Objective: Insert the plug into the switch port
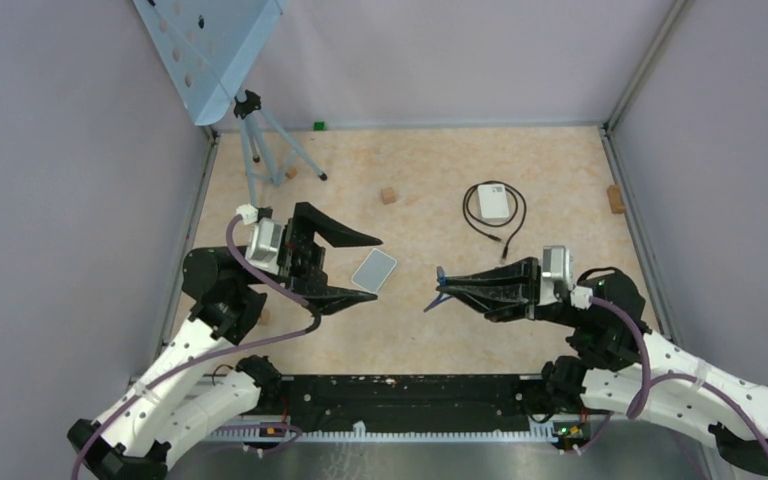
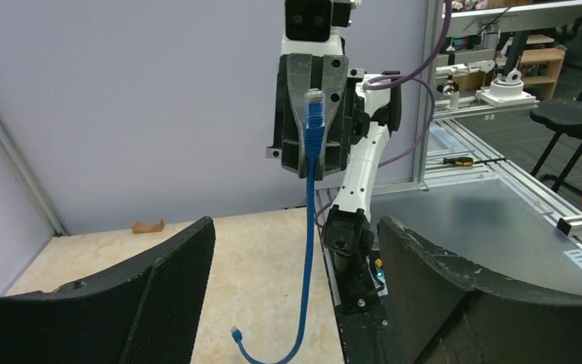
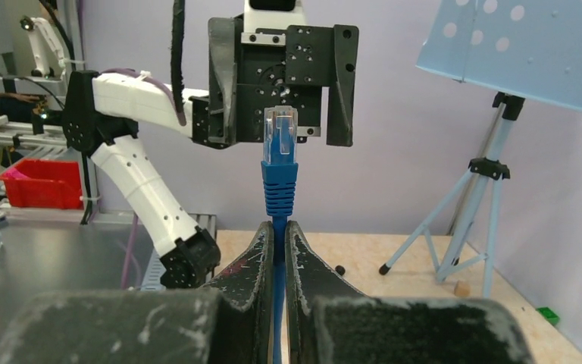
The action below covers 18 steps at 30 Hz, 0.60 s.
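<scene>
The blue plug (image 3: 280, 144) sticks out just past the fingertips of the right gripper (image 3: 279, 227), whose two fingers are closed tight on the blue cable (image 2: 308, 250) right behind it. In the left wrist view the plug sits raised above the counter (image 1: 440, 170), and the cable hangs straight down from the fingers and curls at the bottom, ending in a second small connector (image 2: 236, 334). The plug points upward, across from the left gripper (image 1: 377, 268), which faces it with its fingers spread wide and nothing between them. A flat grey rectangular piece (image 1: 374, 270) lies on the counter in line with that gap in the top view. The white switch (image 1: 492, 203) rests farther back on the counter, well apart from the plug, with a black cable (image 1: 516, 215) looped around it. Small wooden blocks (image 1: 389, 195) are scattered about, and a tripod (image 1: 260, 150) carrying a pale blue perforated panel (image 1: 210, 50) stands in the far left corner.
</scene>
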Available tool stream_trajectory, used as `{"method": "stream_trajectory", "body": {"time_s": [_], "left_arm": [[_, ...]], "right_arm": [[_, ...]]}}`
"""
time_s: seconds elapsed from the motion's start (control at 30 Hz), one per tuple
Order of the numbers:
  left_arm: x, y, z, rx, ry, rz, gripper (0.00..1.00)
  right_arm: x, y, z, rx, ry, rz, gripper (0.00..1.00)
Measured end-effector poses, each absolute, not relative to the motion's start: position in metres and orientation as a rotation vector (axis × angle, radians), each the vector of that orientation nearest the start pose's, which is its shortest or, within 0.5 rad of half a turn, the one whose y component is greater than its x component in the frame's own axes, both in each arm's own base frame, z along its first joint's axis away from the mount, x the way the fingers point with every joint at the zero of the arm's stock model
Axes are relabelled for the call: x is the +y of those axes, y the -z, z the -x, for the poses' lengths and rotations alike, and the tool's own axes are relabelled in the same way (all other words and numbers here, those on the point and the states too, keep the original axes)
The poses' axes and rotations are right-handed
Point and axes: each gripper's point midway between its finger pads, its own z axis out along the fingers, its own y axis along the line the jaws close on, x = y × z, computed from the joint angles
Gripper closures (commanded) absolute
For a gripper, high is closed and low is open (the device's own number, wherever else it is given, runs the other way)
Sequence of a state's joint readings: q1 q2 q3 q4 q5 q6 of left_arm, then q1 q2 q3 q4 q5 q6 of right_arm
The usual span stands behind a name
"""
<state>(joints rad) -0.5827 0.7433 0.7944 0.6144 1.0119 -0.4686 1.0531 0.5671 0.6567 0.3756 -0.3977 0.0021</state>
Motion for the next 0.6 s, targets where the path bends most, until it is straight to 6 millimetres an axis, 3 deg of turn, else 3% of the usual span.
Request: {"method": "stream_trajectory", "body": {"time_s": [0.27, 0.37, 0.6], "left_arm": [[-0.265, -0.432, -0.066, 0.743, 1.383, -1.137, 0.1], [-0.275, -0.435, -0.051, 0.694, 1.402, -1.165, 0.09], [-0.282, -0.433, -0.046, 0.703, 1.401, -1.156, 0.13]], "right_arm": [[0.287, -0.418, -0.09, 0.88, -1.132, 0.919, 1.0], [0.299, -0.415, -0.099, 0.908, -1.099, 0.928, 1.0], [0.317, -0.407, -0.098, 0.916, -0.997, 0.988, 1.0]]}}
